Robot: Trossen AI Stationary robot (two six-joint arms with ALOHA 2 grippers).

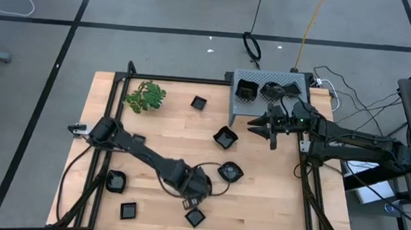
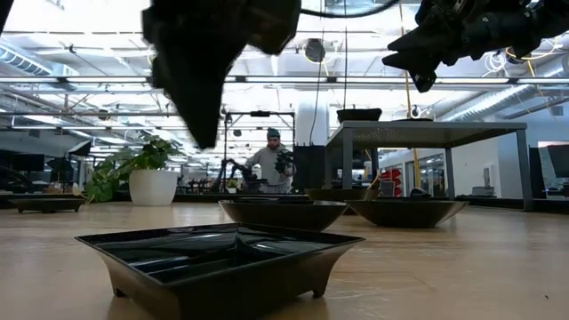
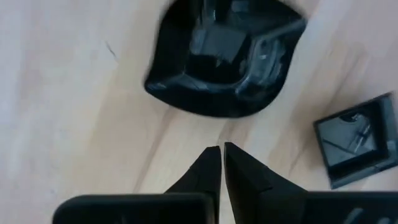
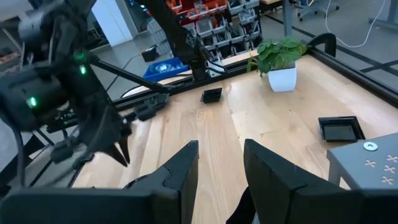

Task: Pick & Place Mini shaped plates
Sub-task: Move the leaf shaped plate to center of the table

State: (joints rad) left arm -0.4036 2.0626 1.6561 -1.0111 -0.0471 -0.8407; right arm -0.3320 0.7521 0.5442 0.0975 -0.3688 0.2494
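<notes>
Small glossy black plates lie scattered on the wooden table: a rounded plate (image 1: 230, 172) (image 3: 227, 59), a square plate (image 1: 195, 217) (image 3: 357, 146) near the near edge, another plate (image 1: 225, 137) mid-table, and a square plate (image 1: 198, 102) farther back. More plates sit on the grey perforated stand (image 1: 268, 94). My left gripper (image 1: 201, 191) (image 3: 221, 149) hovers shut above the table, just short of the rounded plate, holding nothing. My right gripper (image 1: 271, 130) (image 4: 221, 152) hangs open and empty in the air beside the stand.
Two more plates (image 1: 116, 182) (image 1: 128, 210) lie by the table's left near corner. A green leafy sprig in a white pot (image 1: 146, 96) (image 4: 280, 62) stands at the far left. A black frame borders the table. Bare wood (image 1: 272, 199) lies at the near right.
</notes>
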